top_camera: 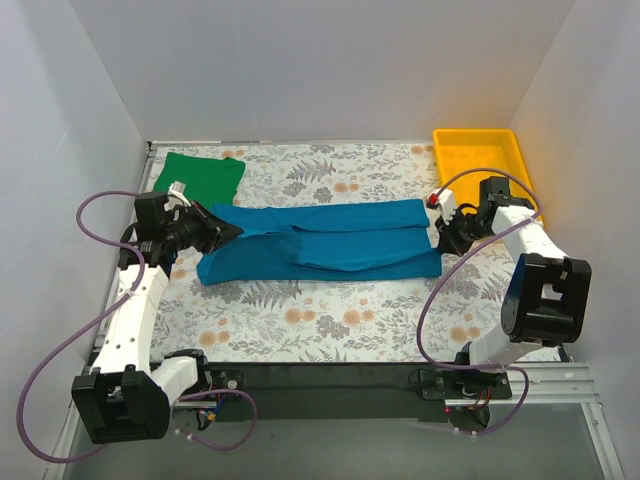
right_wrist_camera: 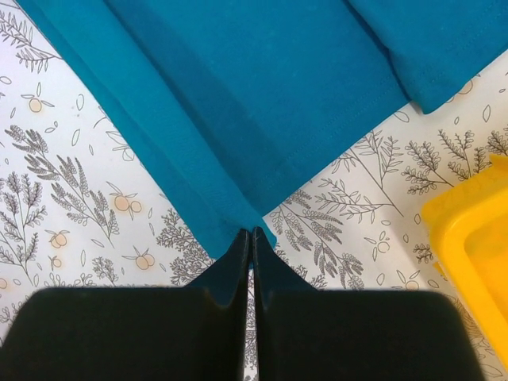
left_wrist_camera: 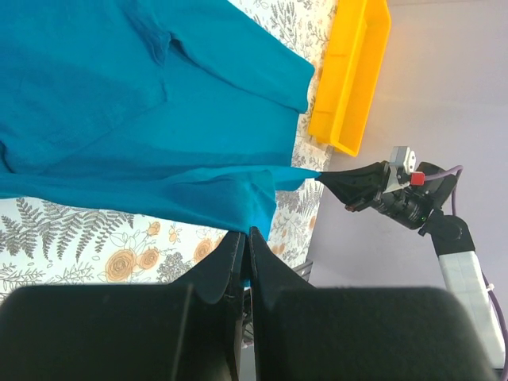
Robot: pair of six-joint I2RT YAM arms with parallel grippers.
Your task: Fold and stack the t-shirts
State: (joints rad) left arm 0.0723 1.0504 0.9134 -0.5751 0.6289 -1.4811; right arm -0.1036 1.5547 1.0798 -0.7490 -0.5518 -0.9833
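at far right corner of floral counter [top_camera: 330, 320], yellow tray [top_camera: 476, 158], just behind right end effector [top_camera: 436, 232]. at far left corner, folded green t-shirt [top_camera: 200, 175]. across mid-counter, teal t-shirt [top_camera: 320, 240], long axis left-right, ends pinched by right and left end effector [top_camera: 228, 231], both clamped.

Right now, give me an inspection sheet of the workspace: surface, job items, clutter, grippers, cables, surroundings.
Surface: floral table cover, lying flat.
Job's things: teal-blue t-shirt stretched left to right across the middle, partly folded over itself; green t-shirt lying at the far left corner.
Clutter: yellow tray at the far right corner.
Grippers: left gripper shut on the teal-blue t-shirt's left end; right gripper shut on a corner at its right end.
Cables: purple cables loop beside both arms; the right loop hangs close to the shirt's near right corner.
Surroundings: white walls on three sides; nothing else seen.
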